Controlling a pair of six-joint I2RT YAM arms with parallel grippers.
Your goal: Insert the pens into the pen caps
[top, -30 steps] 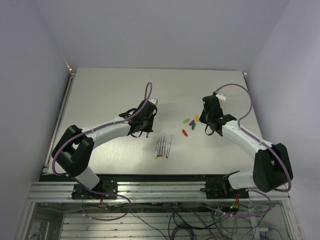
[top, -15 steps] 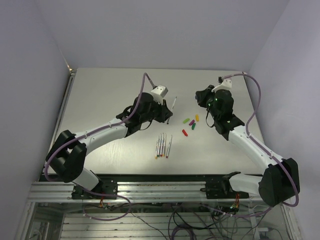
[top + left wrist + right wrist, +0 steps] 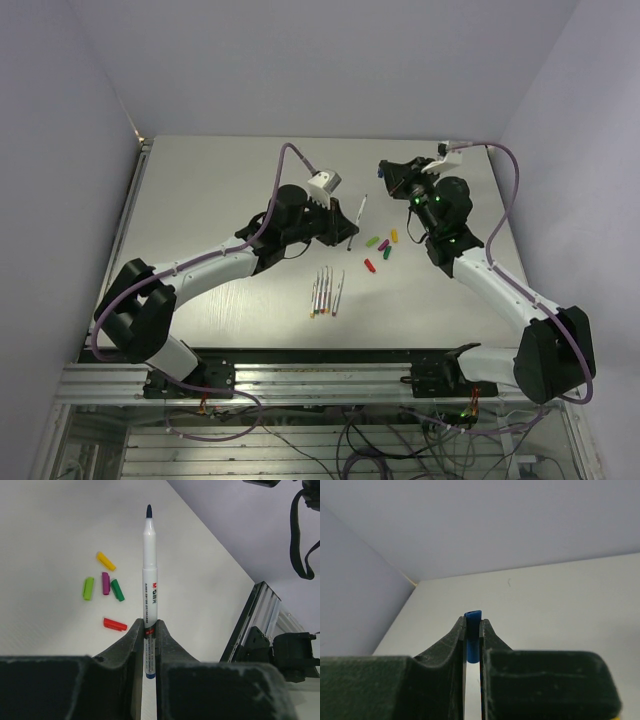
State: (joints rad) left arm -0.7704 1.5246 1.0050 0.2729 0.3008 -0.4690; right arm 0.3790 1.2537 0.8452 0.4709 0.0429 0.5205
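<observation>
Top external, left gripper [image 3: 148, 625] clamps pen [image 3: 150, 555], right gripper [image 3: 472, 622] clamps blue cap [image 3: 472, 636], perhaps five spare pens [image 3: 327, 292]

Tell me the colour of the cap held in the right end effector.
Blue. The pen cap in the right end effector shows best in the right wrist view.

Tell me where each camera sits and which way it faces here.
Top external: above and behind the bases, looking down on the table; both arms, left gripper and right gripper show.
Left wrist: on the left arm, looking along its fingers past the held pen to five loose caps.
Right wrist: on the right arm, looking along its fingers, which pinch a blue cap, towards the far wall.
Shared: top and left wrist views both show the pen and the loose caps.
</observation>
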